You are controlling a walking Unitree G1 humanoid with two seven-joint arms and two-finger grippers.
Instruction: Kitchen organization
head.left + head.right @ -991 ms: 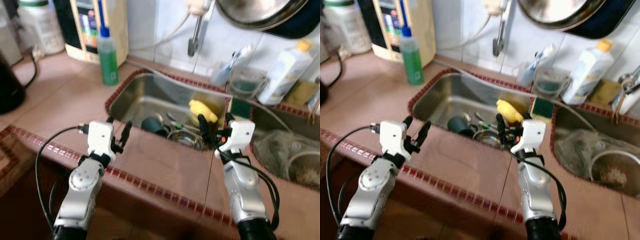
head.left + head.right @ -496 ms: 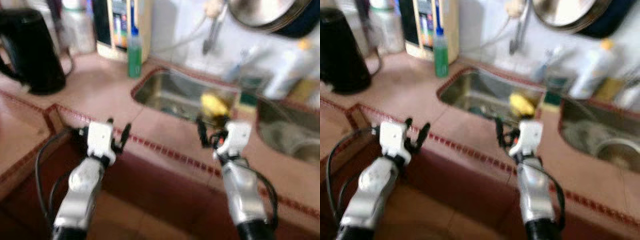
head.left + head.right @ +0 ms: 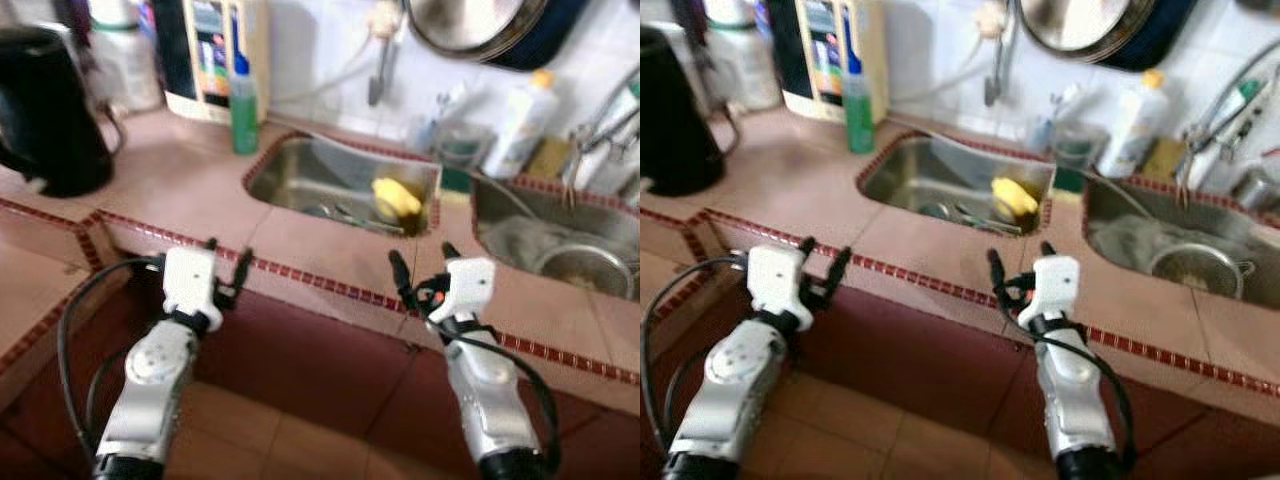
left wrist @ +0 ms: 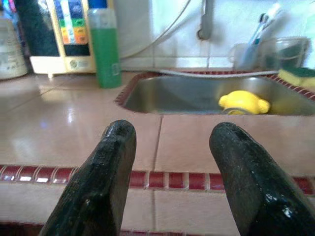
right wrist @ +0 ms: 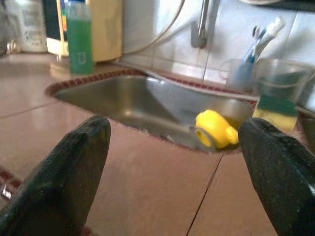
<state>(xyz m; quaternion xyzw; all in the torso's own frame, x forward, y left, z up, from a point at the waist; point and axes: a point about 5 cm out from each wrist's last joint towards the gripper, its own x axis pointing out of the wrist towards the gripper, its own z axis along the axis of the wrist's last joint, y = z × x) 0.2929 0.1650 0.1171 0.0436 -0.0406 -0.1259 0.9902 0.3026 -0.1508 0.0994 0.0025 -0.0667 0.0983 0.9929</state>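
Both end effectors hang by the tiled worktop (image 3: pixel 170 190), near its red-trimmed front edge and touching nothing: the left end effector (image 3: pixel 226 268) has its two black fingers spread with empty air between them, and the right end effector (image 3: pixel 420 268) is spread likewise, empty. Beyond them a steel sink (image 3: pixel 300 180) is sunk into the worktop, and inside it, toward its right end, lies a yellow object (image 3: pixel 396 197) among some cutlery and other dishes that are too blurred to identify. A second basin (image 3: pixel 510 235) sits to the right of the first and holds a round metal strainer (image 3: pixel 585 268). On the worktop behind the first sink's left corner stands a green bottle (image 3: pixel 243 100) with a blue cap, upright, just in front of a cream-coloured appliance (image 3: pixel 215 55) against the wall. Farther left a black kettle (image 3: pixel 45 110) stands on the worktop, with a white jar (image 3: pixel 125 60) behind it. Between the two basins, at the back, a clear cup (image 5: pixel 280 78) stands above a green-and-yellow sponge (image 5: pixel 273 110), with a toothbrush holder (image 5: pixel 243 71) just beside it and a white bottle (image 3: pixel 520 125) with a yellow cap to the right. A large metal pan (image 3: pixel 470 25) hangs on the white tiled wall above the tap (image 3: pixel 378 75).
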